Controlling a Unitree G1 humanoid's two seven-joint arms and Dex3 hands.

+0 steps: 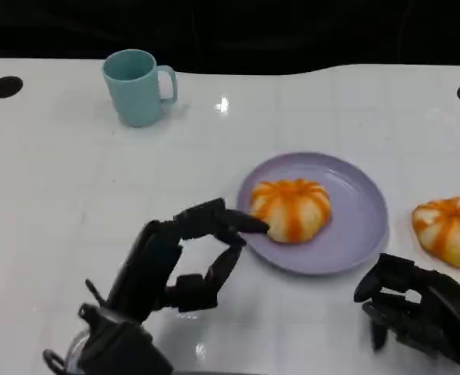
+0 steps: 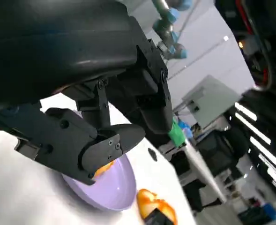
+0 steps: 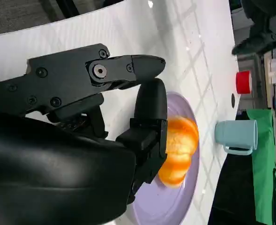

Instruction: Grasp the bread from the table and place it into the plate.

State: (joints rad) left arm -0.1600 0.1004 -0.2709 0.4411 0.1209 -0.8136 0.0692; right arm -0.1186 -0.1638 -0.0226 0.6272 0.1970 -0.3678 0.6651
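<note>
An orange-and-white bread (image 1: 292, 209) lies on the lilac plate (image 1: 362, 226) in the middle of the table. A second bread (image 1: 451, 229) of the same kind sits on the table just right of the plate. My left hand (image 1: 175, 258) hovers at the plate's near-left rim with its fingers apart and nothing in them; one fingertip reaches up to the edge of the bread on the plate. My right hand (image 1: 421, 312) is low at the front right, in front of the second bread, holding nothing. The right wrist view shows the bread (image 3: 177, 150) on the plate (image 3: 175, 206) beyond my fingers (image 3: 149, 108).
A teal mug (image 1: 138, 86) stands at the back left, also seen as the mug (image 3: 236, 136) in the right wrist view. Two dark round holes (image 1: 5, 86) mark the table's far corners. The white table (image 1: 73, 187) stretches out to the left of the plate.
</note>
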